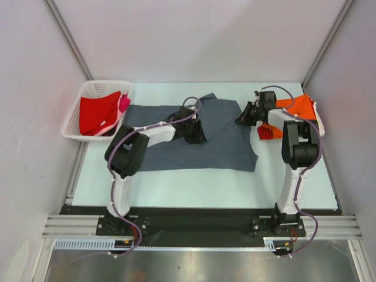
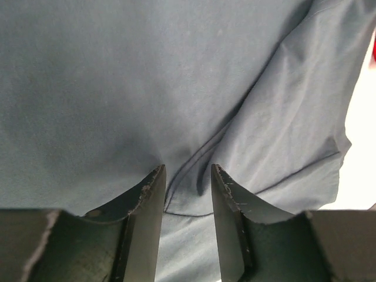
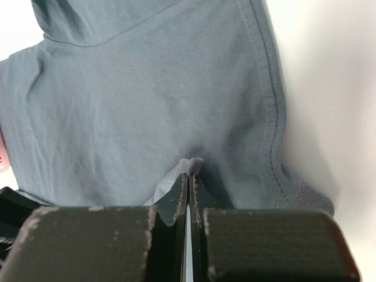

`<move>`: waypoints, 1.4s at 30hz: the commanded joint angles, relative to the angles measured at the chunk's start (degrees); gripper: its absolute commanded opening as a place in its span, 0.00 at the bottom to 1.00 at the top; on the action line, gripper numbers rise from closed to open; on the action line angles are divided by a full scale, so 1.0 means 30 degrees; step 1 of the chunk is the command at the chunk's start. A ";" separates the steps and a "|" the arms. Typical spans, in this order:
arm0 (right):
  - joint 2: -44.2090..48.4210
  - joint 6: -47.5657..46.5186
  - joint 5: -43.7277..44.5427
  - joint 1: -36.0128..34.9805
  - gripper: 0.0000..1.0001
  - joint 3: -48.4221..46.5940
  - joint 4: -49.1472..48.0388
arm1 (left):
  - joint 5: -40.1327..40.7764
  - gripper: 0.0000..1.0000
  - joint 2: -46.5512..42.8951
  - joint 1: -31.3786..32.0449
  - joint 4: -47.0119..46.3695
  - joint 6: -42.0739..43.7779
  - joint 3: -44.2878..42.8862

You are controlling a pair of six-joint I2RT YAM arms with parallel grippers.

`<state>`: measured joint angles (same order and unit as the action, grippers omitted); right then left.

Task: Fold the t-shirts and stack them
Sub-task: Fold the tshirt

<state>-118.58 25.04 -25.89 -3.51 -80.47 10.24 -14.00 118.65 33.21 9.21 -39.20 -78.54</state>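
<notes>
A dark slate-grey t-shirt lies spread across the middle of the table. My left gripper is pressed down on its upper middle. In the left wrist view the left gripper is open, with wrinkled grey cloth showing in the gap between its fingers. My right gripper is at the shirt's upper right edge. In the right wrist view the right gripper is shut on a small pinch of the grey cloth beside a stitched hem. An orange t-shirt lies at the far right.
A white lattice basket at the far left holds a red t-shirt and a bit of pink cloth. A red piece of cloth shows beside the orange one. Grey walls close in the pale table.
</notes>
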 commanded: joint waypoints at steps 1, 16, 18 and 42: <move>0.1383 0.0180 -0.0831 0.0027 0.00 0.0133 -0.0747 | -0.0489 0.42 0.0088 0.0208 -0.0141 -0.0293 -0.0684; 0.5098 0.0911 -0.1771 0.0114 0.00 0.3264 -0.2240 | 0.0007 0.20 -0.2400 0.0297 -0.2425 0.0087 0.1306; 0.5833 0.1000 -0.1393 0.0027 0.00 0.4377 -0.2330 | 0.0008 0.19 -0.2839 0.0326 -0.2776 0.0437 0.1717; 1.5474 0.1145 0.4261 -0.0618 0.00 1.6389 -0.1099 | -0.0108 0.73 -0.3487 0.1000 -0.0319 0.3573 -0.0624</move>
<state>-75.09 27.46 -16.12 -5.15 -32.75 7.25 -12.47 107.37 35.90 6.00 -31.68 -76.42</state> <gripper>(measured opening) 0.012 0.725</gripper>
